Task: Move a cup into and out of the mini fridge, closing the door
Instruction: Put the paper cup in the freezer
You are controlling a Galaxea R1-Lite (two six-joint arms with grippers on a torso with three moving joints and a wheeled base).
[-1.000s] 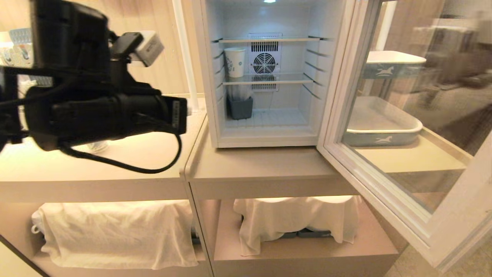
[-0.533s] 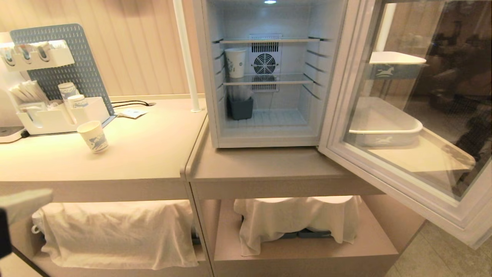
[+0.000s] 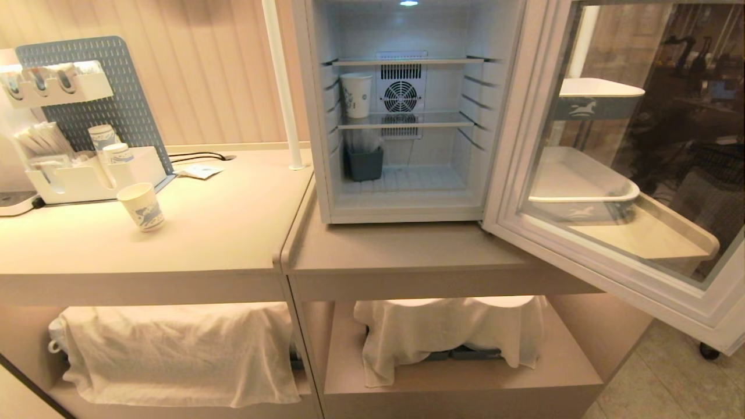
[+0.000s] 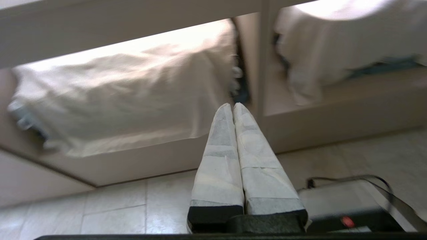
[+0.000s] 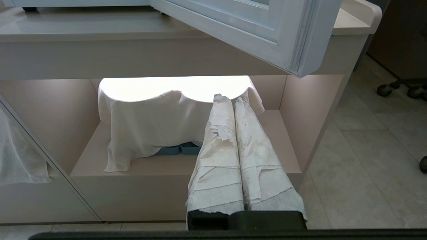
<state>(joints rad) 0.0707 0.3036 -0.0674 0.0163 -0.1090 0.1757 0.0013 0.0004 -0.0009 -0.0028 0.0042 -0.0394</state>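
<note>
Cup [image 3: 356, 95] stands on fridge [image 3: 407, 201] shelf, far above left tool [image 4: 233, 107].

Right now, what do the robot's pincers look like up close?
Each pincer has two long fingers that narrow toward the tip, wrapped in whitish tape. The left pincer has smooth, neat wrapping with grey patches. The right pincer has wrinkled, torn, fraying wrapping. Both sets of fingers grow out of a black base. Beside the left one sits a pale box with a small red dot and a thin black cable.
</note>
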